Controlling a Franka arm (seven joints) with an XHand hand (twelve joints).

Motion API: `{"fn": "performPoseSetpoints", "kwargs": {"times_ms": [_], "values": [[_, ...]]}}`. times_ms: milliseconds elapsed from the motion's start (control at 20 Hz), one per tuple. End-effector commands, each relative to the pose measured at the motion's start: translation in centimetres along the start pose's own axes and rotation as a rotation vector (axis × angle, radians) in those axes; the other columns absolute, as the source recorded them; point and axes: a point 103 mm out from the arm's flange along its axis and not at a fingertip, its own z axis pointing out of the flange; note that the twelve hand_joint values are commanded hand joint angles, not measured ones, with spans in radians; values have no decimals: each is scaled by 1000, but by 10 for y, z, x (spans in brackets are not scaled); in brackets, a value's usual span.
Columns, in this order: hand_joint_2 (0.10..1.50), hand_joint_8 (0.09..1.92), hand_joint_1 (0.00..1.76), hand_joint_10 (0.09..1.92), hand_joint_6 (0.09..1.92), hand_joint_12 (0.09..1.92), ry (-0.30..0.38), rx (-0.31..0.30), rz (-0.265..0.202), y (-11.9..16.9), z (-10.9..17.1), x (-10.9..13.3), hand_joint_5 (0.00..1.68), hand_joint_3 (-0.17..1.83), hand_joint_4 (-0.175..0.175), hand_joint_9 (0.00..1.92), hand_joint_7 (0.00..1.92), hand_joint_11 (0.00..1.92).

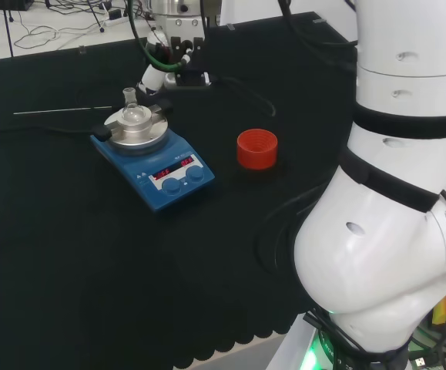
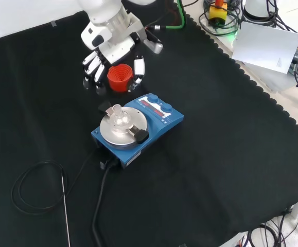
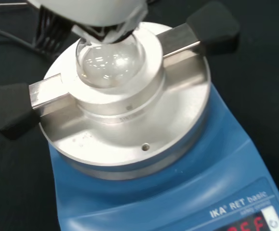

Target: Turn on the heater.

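Observation:
The blue heater (image 1: 157, 166) (image 2: 161, 121) stands mid-cloth with two blue knobs (image 1: 184, 181) and a display showing red digits (image 1: 169, 171) (image 2: 149, 104). On its round steel plate (image 3: 129, 139) sits a small clear round flask (image 1: 134, 116) (image 2: 119, 118) (image 3: 108, 60) between two black-tipped clamp arms. The hand (image 2: 110, 56) (image 1: 155, 75) hovers above the cloth beyond the heater in the head view, fingers relaxed and holding nothing. It touches neither the heater nor the flask. A blurred white part of the hand (image 3: 91, 12) shows in the wrist view.
A red ribbed ring stand (image 1: 256, 149) (image 2: 120, 77) sits right of the heater in the head view; in the front view it shows between the hanging fingers. A black cable (image 2: 102, 195) and a thin rod (image 2: 65, 211) (image 1: 61, 112) lie on the cloth.

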Motion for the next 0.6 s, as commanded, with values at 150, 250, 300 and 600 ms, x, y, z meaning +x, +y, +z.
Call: {"fn": "performPoseSetpoints", "kwargs": {"times_ms": [150,250,300,600], "values": [[582,638,927,705,612,1424,23,-35,17,-39,-13,-24,485,702,-29,281,99,1],[583,638,926,707,599,1425,24,-37,18,-50,-13,-27,476,702,-27,281,99,2],[583,639,926,707,594,1425,24,-39,19,-56,-12,-28,470,701,-26,280,100,3],[586,658,918,713,569,1428,8,-49,38,-95,2,-38,461,701,-23,295,156,33]]}}
